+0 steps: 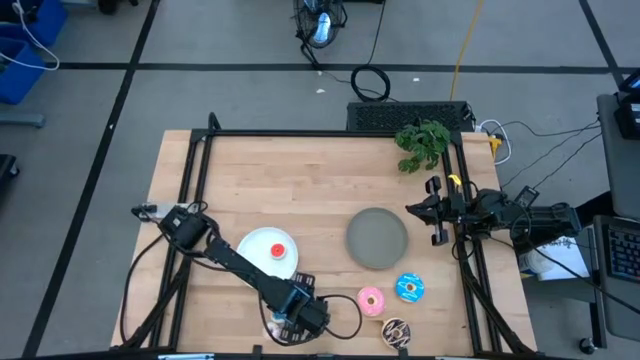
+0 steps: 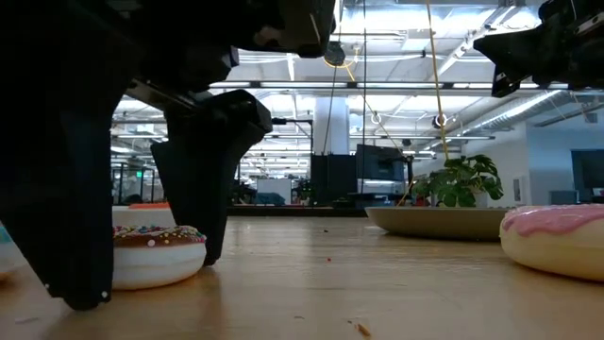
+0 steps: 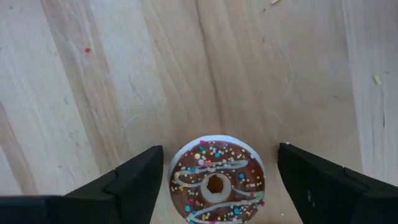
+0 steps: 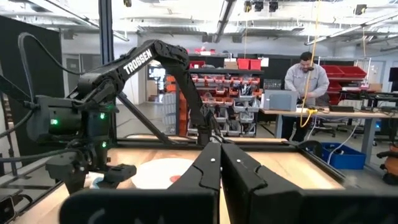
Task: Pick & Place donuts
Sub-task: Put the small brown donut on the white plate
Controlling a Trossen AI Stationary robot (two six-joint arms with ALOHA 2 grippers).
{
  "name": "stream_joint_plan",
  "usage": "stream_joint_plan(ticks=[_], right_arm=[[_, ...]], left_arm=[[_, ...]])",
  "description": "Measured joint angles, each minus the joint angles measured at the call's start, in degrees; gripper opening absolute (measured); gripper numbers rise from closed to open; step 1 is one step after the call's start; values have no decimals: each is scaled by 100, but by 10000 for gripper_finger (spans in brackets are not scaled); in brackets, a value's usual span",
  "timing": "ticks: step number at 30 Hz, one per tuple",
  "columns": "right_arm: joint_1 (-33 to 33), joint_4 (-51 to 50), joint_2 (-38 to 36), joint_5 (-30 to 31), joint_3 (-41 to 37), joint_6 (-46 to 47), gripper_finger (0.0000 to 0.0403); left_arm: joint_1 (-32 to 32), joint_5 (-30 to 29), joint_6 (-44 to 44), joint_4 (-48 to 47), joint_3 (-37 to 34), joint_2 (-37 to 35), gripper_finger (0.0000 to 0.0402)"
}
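A small brown donut [image 3: 216, 180] with white drizzle and coloured sprinkles lies flat on the wooden table near its front edge; it also shows in the low view [image 2: 151, 255]. My left gripper [image 3: 219, 163] points down over it, open, one finger on each side of the donut and low to the table; I see no touch. The gripper [image 1: 284, 320] hides this donut in the high view. A pink donut [image 1: 371, 301], a blue donut [image 1: 409, 288] and a dark sprinkled donut [image 1: 396, 332] lie at the front right. A red donut [image 1: 278, 250] rests on the white plate [image 1: 256, 246]. My right gripper [image 4: 219, 163] waits shut at the right edge.
The grey plate [image 1: 377, 238] lies right of centre, between the white plate and my right arm. A green plant [image 1: 421, 143] stands at the far right corner. The black frame rails [image 1: 196, 180] run along the table's sides. A person [image 4: 306, 81] works at a bench beyond the table.
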Motion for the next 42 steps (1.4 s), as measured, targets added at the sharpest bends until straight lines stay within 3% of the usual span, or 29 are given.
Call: stream_joint_plan(ticks=[5, 14, 19, 25, 36, 42], right_arm=[[-3, -4, 34, 148, 1, -12, 0], [-2, 8, 45, 127, 1, -2, 0], [-2, 47, 45, 126, 1, 1, 0], [-2, 46, 45, 123, 0, 1, 0], [-2, 47, 47, 121, 0, 3, 0], [-2, 45, 45, 119, 1, 3, 0]], left_arm=[[0, 19, -45, -135, 0, 0, 297], [2, 146, -245, -267, 0, 0, 187], [47, 187, -305, -340, -23, -94, 153], [161, 164, -382, -682, -22, -742, 160], [259, -846, -1280, -1955, -17, -2693, 185], [123, -1289, -2115, -3386, -11, -3183, 173]])
